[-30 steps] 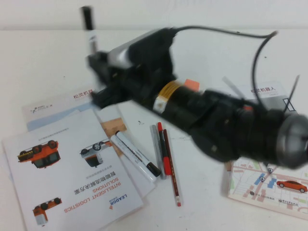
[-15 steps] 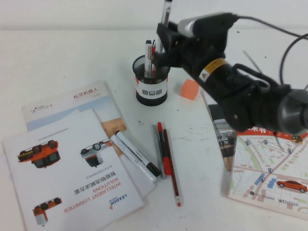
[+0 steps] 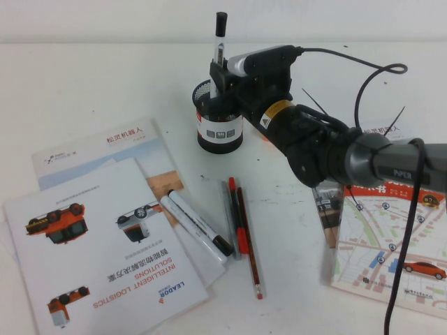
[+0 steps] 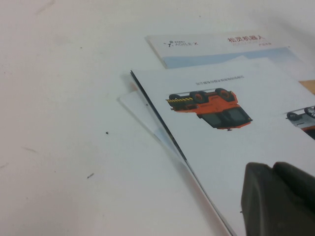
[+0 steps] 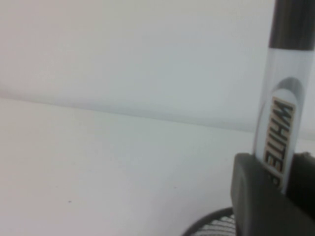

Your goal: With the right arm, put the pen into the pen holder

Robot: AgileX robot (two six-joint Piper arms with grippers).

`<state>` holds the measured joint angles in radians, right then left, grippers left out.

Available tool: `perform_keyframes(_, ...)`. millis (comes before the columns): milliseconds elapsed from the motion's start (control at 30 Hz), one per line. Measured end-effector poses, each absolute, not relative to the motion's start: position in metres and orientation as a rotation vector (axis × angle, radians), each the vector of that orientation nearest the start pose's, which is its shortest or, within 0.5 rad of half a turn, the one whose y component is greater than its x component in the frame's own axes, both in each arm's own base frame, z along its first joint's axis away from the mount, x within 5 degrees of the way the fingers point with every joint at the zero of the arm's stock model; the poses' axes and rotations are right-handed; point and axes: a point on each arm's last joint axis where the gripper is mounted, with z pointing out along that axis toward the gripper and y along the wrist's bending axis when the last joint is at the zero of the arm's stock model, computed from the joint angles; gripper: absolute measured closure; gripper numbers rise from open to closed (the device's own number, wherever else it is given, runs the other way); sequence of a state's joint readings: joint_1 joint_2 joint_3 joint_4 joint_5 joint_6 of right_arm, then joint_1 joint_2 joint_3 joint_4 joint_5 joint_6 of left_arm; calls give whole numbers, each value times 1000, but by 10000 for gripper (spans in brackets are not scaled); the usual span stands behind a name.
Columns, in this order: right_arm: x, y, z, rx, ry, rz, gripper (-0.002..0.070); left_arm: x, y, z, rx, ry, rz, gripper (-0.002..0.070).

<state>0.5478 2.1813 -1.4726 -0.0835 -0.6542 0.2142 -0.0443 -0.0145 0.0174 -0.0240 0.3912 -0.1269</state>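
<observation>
Hovering over the pen holder (image 3: 219,122), the pen (image 3: 220,38) is being held upright.
It is being pinched (cap uppermost) by the right gripper (image 3: 222,70); the left gripper (image 4: 279,201), outside the high view, cannot be judged.

Bright, even light washes over the white surface (image 3: 84,77), shadows falling faint and soft beneath the brochures (image 3: 105,237). The high view reads sharp; both wrist views are soft, the nearest dark parts blurred.

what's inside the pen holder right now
Little shows: the right pincer, shut on the upright pen, hangs over the holder and covers most of its mouth. Contents cannot be seen.
</observation>
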Motion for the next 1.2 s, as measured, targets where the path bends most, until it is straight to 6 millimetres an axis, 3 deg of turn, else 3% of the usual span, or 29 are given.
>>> perform_keyframes(167, 433, 256, 199, -334, 1573, 562, 529, 52, -3, 173, -92, 1878, -141, 677)
perform_keyframes(333, 438, 247, 198, -305, 1600, 546, 304, 52, -3, 173, -92, 1878, -141, 678)
perform_keyframes(433, 438, 245, 201, -309, 1642, 533, 253, 52, -3, 173, -92, 1878, -141, 678)
perform_keyframes(500, 435, 243, 209, -316, 1692, 518, 283, 52, -3, 173, -92, 1878, -141, 678)
perform_keyframes(567, 430, 240, 224, -323, 1751, 499, 395, 52, -3, 173, -92, 1878, -141, 678)
perform_keyframes(633, 422, 235, 241, -339, 1824, 471, 553, 52, -3, 173, -92, 1878, -141, 677)
perform_keyframes(733, 408, 226, 264, -374, 1884, 429, 652, 52, -3, 173, -92, 1878, -141, 677)
perform_keyframes(867, 380, 211, 284, -382, 1865, 427, 686, 52, -3, 173, -92, 1878, -141, 678)
perform_keyframes(967, 349, 195, 280, -365, 1830, 455, 692, 52, -3, 173, -92, 1878, -141, 678)
perform_keyframes(1100, 297, 175, 280, -364, 1742, 504, 694, 52, -3, 173, -92, 1878, -141, 678)
perform_keyframes(1200, 257, 162, 291, -407, 1629, 540, 695, 52, -3, 173, -92, 1878, -141, 677)
